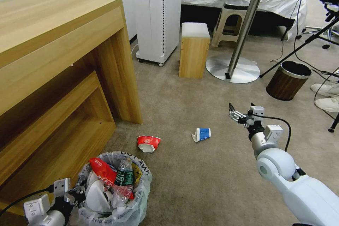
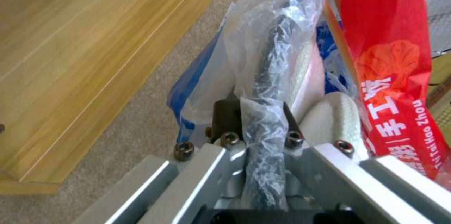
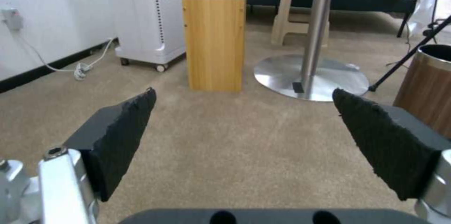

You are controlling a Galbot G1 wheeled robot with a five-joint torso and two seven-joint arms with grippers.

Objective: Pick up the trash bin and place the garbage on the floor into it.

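- Left hand (image 1: 76, 195): nearest the camera, low at the robot's left; pinches the rim of the trash bin (image 1: 139, 197) through the bag, the dark rim and crinkled plastic clamped between its fingers in the left wrist view.
- Trash bin: beside the wooden desk unit (image 1: 63, 77), already loaded with a red packet (image 1: 102, 171), a green-labelled bottle (image 1: 123, 176) and white items.
- Red-white cup (image 1: 148, 143): crushed, on the floor (image 1: 197, 183), just beyond the bin's far rim.
- Blue-white cup (image 1: 201, 134): on its side, long axis roughly across the view, mouth end toward the left; between the red-white cup and the right hand.
- Right hand (image 1: 241, 110): fingers spread wide, empty, over bare carpet. The blue-white cup lies to its left and nearer the robot; judged the nearer arm for that cup.
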